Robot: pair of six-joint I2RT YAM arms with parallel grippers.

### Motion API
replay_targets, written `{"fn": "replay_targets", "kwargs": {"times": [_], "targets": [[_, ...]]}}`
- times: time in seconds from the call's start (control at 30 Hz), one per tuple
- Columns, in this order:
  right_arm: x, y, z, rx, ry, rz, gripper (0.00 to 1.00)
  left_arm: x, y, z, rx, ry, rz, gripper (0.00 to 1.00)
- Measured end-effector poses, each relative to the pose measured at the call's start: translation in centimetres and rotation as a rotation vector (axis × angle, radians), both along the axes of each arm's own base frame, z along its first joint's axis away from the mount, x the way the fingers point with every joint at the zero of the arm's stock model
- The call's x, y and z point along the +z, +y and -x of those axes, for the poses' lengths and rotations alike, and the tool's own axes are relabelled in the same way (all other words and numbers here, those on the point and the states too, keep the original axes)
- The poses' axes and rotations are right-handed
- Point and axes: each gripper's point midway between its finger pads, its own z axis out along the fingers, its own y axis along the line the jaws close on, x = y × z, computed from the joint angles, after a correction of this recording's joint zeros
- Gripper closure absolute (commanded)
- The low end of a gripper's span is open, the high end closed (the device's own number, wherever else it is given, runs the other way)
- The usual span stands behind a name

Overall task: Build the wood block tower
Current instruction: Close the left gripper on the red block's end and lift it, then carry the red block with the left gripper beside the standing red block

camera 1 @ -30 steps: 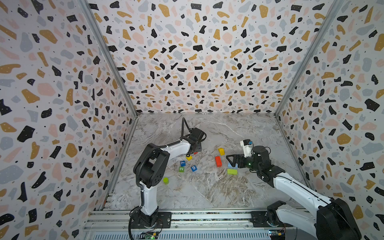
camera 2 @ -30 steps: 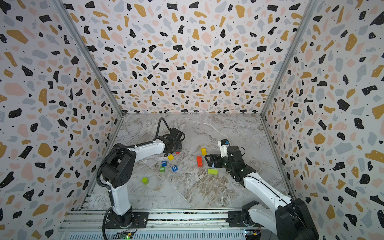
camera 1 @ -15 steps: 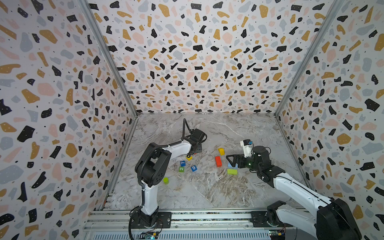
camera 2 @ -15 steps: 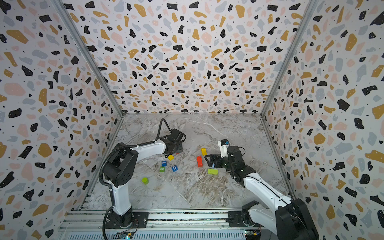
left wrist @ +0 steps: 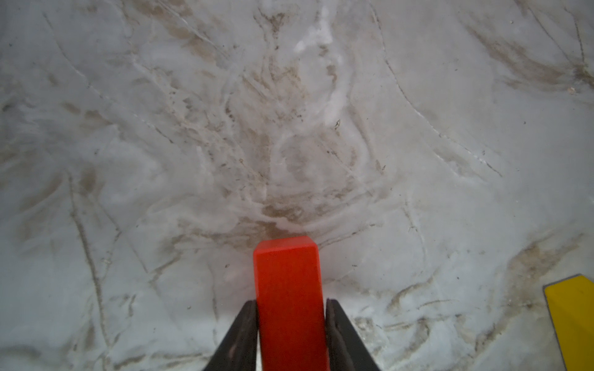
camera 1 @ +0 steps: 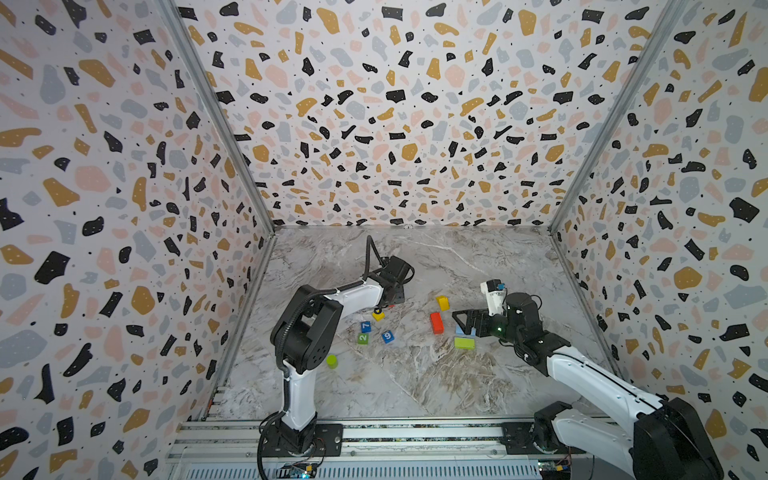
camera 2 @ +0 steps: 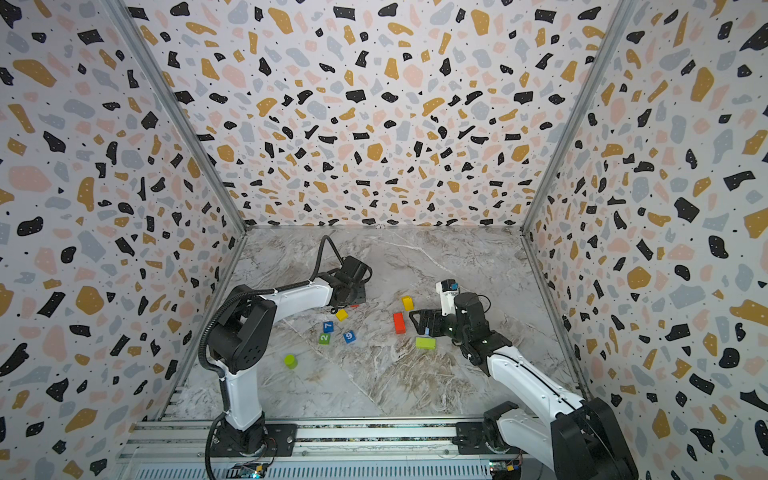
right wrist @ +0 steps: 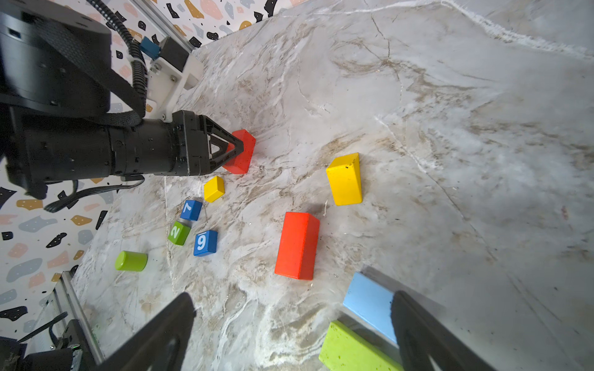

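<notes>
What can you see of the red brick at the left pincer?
The red brick is a glossy, painted-looking oblong with softened edges. The left pincer clasps its two long sides, and its far end juts forward. It sits low at the marble table, though contact is unclear. No other block touches it.

Marble tabletop (camera 1: 415, 374), terrazzo-patterned walls (camera 1: 395, 104), metal rail (camera 1: 415, 434) in front

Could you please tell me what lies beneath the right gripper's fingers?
A light blue slab and a lime slab lie side by side on the marble table. One finger of the open right gripper hides part of each.
</notes>
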Motion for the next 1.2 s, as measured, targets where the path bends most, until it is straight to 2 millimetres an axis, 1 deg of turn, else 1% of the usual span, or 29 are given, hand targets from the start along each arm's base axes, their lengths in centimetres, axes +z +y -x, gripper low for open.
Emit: {"fn": "replay_targets", "kwargs": {"times": [0.43, 0.7, 0.8, 0.87, 1.0, 1.1, 1.2], "targets": [[0.1, 0.2, 0.1, 0.012, 0.002, -0.008, 0.03, 0.0, -0.1, 0.1, -0.004, -0.002, -0.007, 0.68], [0.1, 0.2, 0.2, 0.015, 0.003, -0.009, 0.03, 0.3, -0.5, 1.0, -0.028, 0.012, -0.023, 0.68], [0.1, 0.1, 0.1, 0.012, 0.004, -0.011, 0.03, 0.8, -0.7, 1.3, -0.038, 0.009, -0.022, 0.68], [0.1, 0.0, 0.0, 0.007, 0.006, -0.015, 0.03, 1.6, -1.0, 1.5, -0.044, -0.002, -0.014, 0.68], [0.1, -0.4, -0.2, -0.005, 0.01, -0.023, 0.03, 3.7, -1.7, 2.0, -0.053, -0.041, 0.016, 0.67], [0.2, -0.7, -0.4, -0.017, 0.013, -0.033, 0.03, 4.8, -2.1, 3.1, -0.057, -0.061, 0.034, 0.67], [0.0, -1.3, -0.6, -0.032, 0.02, -0.041, 0.03, 5.2, -2.4, 4.7, -0.064, -0.064, 0.052, 0.67]]}}
